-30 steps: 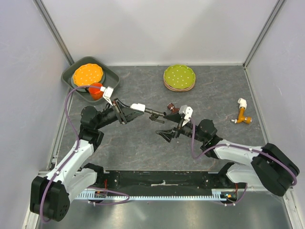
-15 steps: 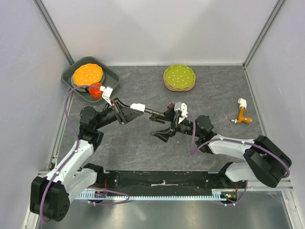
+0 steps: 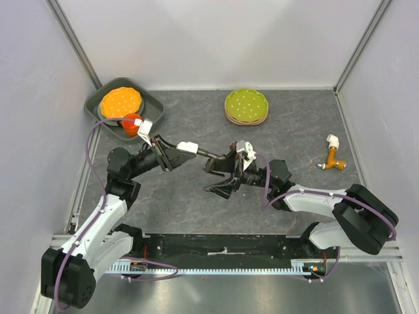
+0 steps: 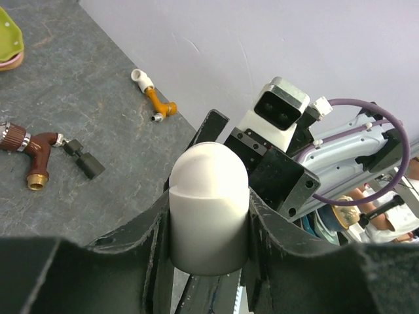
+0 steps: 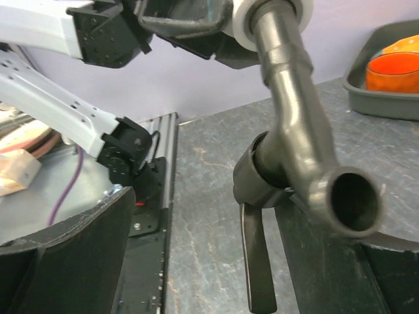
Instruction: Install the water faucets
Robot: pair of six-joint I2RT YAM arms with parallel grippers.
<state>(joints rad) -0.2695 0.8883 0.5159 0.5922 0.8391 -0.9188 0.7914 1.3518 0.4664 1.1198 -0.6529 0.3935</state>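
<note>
Dark grey bent tap (image 5: 294, 118), round mouth, white domed fitting (image 4: 208, 203)

Left arm (image 3: 105, 209) climbs from its base, elbow bent by the left wall, forearm stretched right toward the middle. Left gripper (image 3: 185, 148) is clamped tight, its dark fingers (image 4: 147, 252) pressing both sides of the white elbow fitting (image 4: 208, 209). Right arm (image 3: 321, 199) lies low, forearm running left from its base. Right gripper (image 3: 218, 176) points left, nose to nose with the left one, jaws spread wide, fingers well apart in its wrist view.
</note>
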